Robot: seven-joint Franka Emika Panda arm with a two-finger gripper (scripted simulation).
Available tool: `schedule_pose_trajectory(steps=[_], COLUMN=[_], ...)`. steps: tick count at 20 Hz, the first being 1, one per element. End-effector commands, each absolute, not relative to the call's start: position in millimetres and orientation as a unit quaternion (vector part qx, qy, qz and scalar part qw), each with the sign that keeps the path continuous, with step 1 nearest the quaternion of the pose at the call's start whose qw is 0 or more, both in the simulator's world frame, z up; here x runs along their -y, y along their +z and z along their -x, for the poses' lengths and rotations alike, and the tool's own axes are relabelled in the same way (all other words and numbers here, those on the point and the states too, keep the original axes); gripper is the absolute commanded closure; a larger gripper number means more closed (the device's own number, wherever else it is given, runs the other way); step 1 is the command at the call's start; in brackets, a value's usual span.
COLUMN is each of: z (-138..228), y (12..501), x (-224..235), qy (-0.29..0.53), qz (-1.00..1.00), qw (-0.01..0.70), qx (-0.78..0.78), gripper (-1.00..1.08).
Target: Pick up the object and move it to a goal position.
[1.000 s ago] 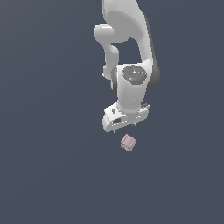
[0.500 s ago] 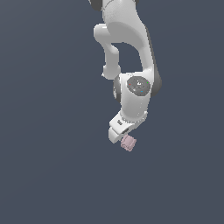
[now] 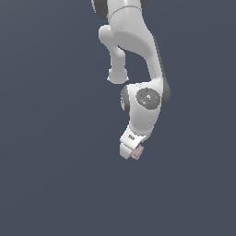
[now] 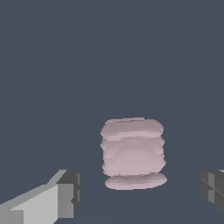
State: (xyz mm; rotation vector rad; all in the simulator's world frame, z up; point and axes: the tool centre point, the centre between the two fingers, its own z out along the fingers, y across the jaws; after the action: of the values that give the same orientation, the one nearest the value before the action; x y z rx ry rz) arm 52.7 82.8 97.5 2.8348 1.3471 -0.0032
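Observation:
The object (image 4: 132,152) is a small pale pink blocky lump with ridged sides, lying on the dark grey floor. In the exterior view most of the object (image 3: 137,152) shows past the white hand. My gripper (image 4: 140,194) is open and straddles the lump: one fingertip (image 4: 65,192) stands on one side and the other fingertip (image 4: 214,188) on the other, both apart from it. In the exterior view the gripper (image 3: 130,152) is low over the lump and its fingers are hidden behind the hand.
The floor (image 3: 50,175) is a plain dark grey surface. The white arm (image 3: 138,55) reaches down from the top of the exterior view. No other objects show.
The arm has moved down and toward the object. The hand now covers part of the pink lump, which had lain apart below it.

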Motion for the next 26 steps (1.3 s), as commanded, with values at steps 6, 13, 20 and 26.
schedule_pose_trajectory(steps=[6,13,20,26], z=[-56.5,-56.2,-55.2,-56.4], y=[92.0,85.8,51.8,41.4], x=[-85.9,-85.9,-85.9,-86.0], qy=[0.000,0.000,0.000,0.000], qz=[-0.888,-0.888,-0.887,-0.887], qw=[0.000,0.000,0.000,0.000], qx=[-0.460,-0.460,-0.461,-0.461], gripper=[-0.92,-0.92,-0.92,-0.92])
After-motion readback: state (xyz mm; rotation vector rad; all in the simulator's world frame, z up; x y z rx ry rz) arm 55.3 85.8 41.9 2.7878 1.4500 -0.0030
